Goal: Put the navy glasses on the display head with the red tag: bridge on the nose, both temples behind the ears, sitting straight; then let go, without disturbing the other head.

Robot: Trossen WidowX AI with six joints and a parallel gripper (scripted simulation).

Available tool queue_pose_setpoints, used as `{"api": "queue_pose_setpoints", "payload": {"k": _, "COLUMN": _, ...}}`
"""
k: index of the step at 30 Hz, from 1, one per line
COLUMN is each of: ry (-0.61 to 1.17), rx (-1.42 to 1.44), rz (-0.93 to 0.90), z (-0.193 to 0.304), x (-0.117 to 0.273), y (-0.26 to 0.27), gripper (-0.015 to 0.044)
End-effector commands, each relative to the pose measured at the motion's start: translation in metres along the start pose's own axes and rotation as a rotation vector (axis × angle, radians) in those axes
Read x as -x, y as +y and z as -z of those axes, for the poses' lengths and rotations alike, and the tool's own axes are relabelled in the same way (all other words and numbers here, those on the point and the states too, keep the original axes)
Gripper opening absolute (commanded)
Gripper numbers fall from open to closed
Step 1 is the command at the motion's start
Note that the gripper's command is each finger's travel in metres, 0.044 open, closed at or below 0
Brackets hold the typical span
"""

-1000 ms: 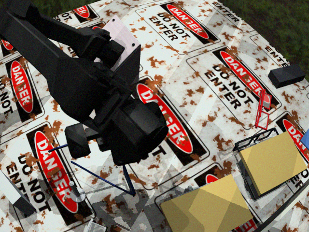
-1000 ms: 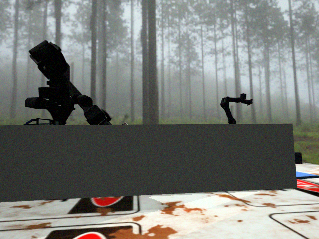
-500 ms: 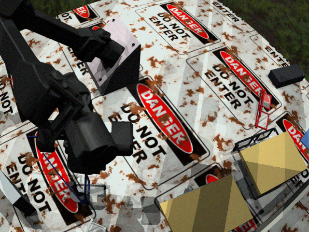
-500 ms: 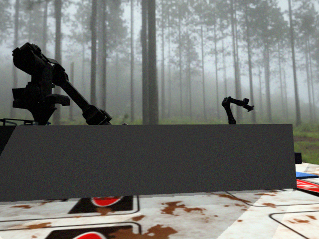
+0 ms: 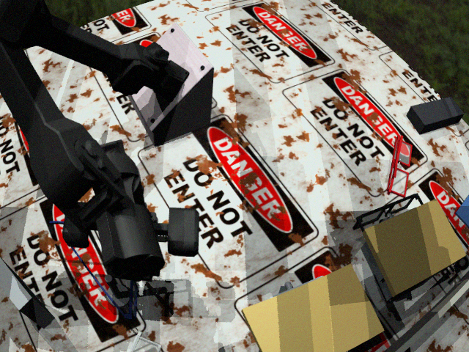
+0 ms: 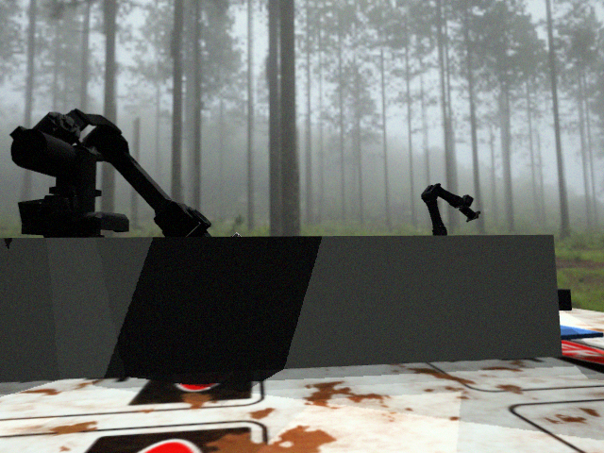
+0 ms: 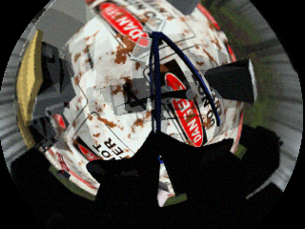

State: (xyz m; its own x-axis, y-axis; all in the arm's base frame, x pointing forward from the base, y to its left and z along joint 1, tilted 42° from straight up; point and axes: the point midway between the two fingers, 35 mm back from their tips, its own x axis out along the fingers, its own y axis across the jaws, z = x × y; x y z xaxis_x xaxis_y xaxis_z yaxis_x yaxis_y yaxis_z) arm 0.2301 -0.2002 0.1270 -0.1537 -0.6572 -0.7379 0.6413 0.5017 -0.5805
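My gripper (image 7: 154, 133) is shut on the navy glasses (image 5: 130, 313) (image 7: 157, 81). The arm hides its fingertips in the top view. The glasses' front is nearly edge-on in the wrist view, and one temple curves out to the right. Two block-like display heads with tan tops (image 5: 314, 314) (image 5: 416, 246) stand at the lower right in the top view, well away from the glasses. Black glasses (image 5: 378, 215) are at the farther head. I cannot tell which head bears the red tag. Faces, noses and ears cannot be made out. In the exterior view a panel hides the gripper.
Red glasses (image 5: 396, 166) and a dark block (image 5: 435, 115) lie beyond the heads. A pale slanted stand (image 5: 193, 56) is under the arm. Clear glasses (image 5: 146, 342) lie near the bottom edge, and a grey block (image 5: 23, 299) is at the left. A large grey panel (image 6: 414, 293) crosses the lower middle of the exterior view.
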Motion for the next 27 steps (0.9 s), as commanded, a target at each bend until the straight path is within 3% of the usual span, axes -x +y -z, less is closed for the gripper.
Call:
{"api": "queue_pose_setpoints", "payload": {"k": 1, "ry": -0.002, "rx": 0.009, "rz": -0.003, "z": 0.001, "x": -0.008, "y": 0.001, "gripper": 0.0}}
{"api": "queue_pose_setpoints", "payload": {"k": 27, "ry": -0.001, "rx": 0.009, "rz": -0.004, "z": 0.013, "x": -0.008, "y": 0.014, "gripper": 0.0}}
